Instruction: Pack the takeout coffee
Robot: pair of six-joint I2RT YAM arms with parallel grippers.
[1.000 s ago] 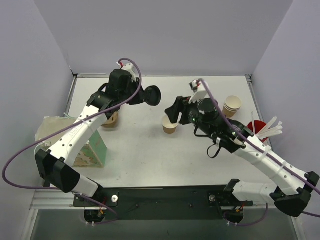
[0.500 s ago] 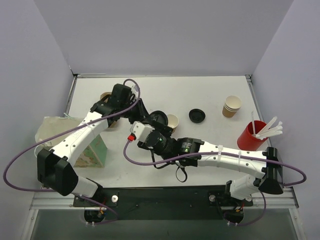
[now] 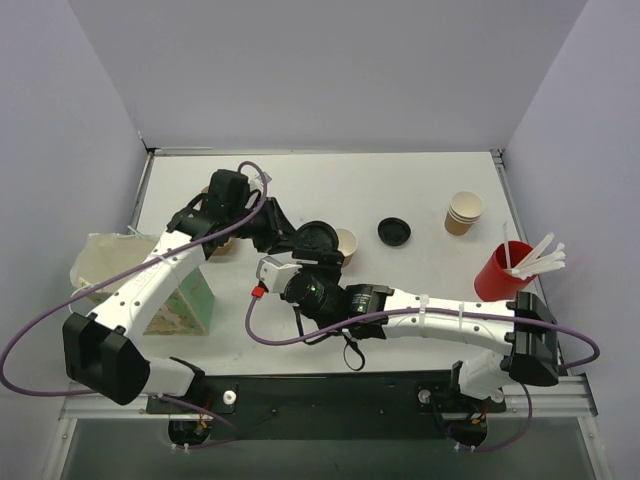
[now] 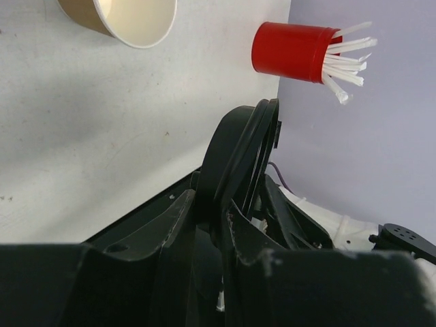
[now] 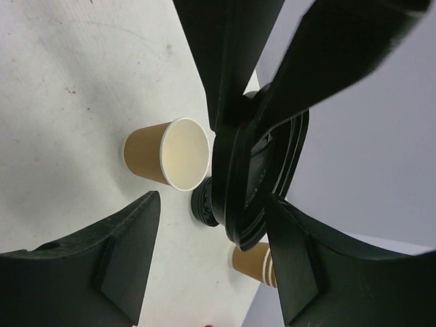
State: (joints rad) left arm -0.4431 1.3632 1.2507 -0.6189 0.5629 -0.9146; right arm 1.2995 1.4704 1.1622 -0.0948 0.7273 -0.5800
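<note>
Two black lids are out, but only one is in use. Starting at the left, the left gripper (image 3: 300, 240) has its jaws clenched on the rim of a round black plastic lid (image 3: 320, 240), and its wrist view shows the disc pinched edge-on. Just right of that lid stands the small brown kraft-paper cup (image 3: 346, 243), upright and uncapped near the middle of the table (image 3: 300, 180). The right gripper (image 3: 322, 264) hovers on the near side of the cup, its jaws spread wide and holding nothing. Further right a second black plastic lid (image 3: 394, 231) lies flat, then a stack of brown paper cups (image 3: 463, 212), then a red cylindrical holder (image 3: 497, 275) of white straws (image 3: 535, 255).

From where I stand the cup looks light and thin-walled, and its pale inside seems empty. A hard squeeze would likely push the mouth out of round, so the lid would not seat. I'd hold it gently around the lower wall. The lid looks stiff at the rim but smooth, so it may pivot in a rim pinch. Once the cup is capped, lift it by the body, not by the lid.
</note>
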